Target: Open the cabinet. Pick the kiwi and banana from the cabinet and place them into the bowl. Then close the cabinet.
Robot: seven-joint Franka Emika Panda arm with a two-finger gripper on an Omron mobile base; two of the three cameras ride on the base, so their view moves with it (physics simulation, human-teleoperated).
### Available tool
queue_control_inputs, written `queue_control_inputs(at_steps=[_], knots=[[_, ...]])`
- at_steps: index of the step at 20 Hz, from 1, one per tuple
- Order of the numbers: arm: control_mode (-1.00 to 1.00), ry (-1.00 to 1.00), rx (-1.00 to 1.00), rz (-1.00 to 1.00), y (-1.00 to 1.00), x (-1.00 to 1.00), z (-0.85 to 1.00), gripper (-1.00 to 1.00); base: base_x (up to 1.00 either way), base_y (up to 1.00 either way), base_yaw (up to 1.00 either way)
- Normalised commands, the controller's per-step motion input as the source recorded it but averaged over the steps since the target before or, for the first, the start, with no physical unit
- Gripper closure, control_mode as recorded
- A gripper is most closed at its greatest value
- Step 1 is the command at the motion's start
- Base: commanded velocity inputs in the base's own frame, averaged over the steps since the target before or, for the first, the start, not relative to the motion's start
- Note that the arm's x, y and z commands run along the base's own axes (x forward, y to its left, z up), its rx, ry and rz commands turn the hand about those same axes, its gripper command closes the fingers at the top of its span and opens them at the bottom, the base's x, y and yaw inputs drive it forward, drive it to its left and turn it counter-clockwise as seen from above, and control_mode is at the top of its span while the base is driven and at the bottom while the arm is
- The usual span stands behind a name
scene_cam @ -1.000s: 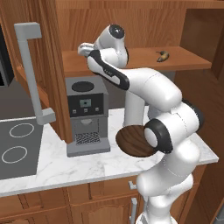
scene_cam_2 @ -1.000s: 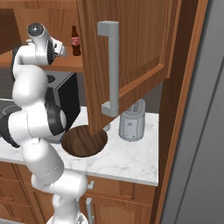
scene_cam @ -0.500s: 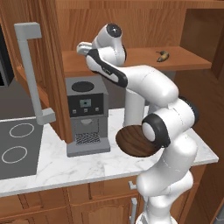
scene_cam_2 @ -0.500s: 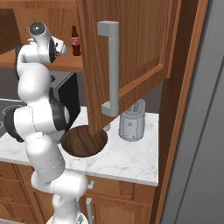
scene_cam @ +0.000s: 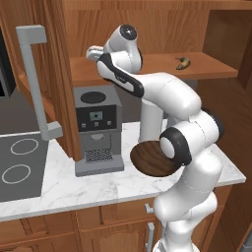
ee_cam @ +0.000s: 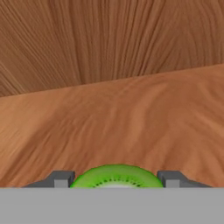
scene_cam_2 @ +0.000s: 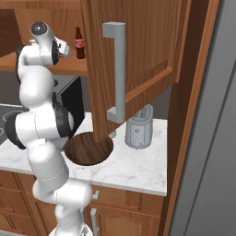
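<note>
Cabinet open, both doors swung out. Gripper up at the shelf, upper centre of the left base view; hand view shows the kiwi between the fingers, apparently clamped, contact hard to confirm at the bottom edge. Banana lies on the shelf, upper right. Bowl sits on the worktop beside the coffee machine. Bottle on the shelf, upper left of the right base view.

Cabinet shelf carries banana; marble counter carries bowl, coffee machine.
</note>
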Motion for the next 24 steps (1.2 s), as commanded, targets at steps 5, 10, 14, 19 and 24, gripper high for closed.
queue_control_inputs(at_steps=[5, 10, 14, 19, 24], knots=[[-1.00, -0.07, 0.00, 0.00, 0.00, -0.37, 0.00, 1.00, 0.00, 0.00, 0.00], [-1.00, -0.13, 0.00, 0.00, 0.00, -0.79, 0.00, 1.00, 0.00, 0.00, 0.00], [-1.00, -0.12, 0.00, 0.00, -0.11, -1.00, 0.00, 1.00, 0.00, 0.00, 0.00], [-1.00, -0.08, 0.00, 0.00, -0.28, -1.00, 0.04, 1.00, 0.00, 0.00, 0.00], [-1.00, 0.00, 0.00, -0.04, -0.41, -1.00, 0.12, 1.00, 0.00, 0.00, 0.00]])
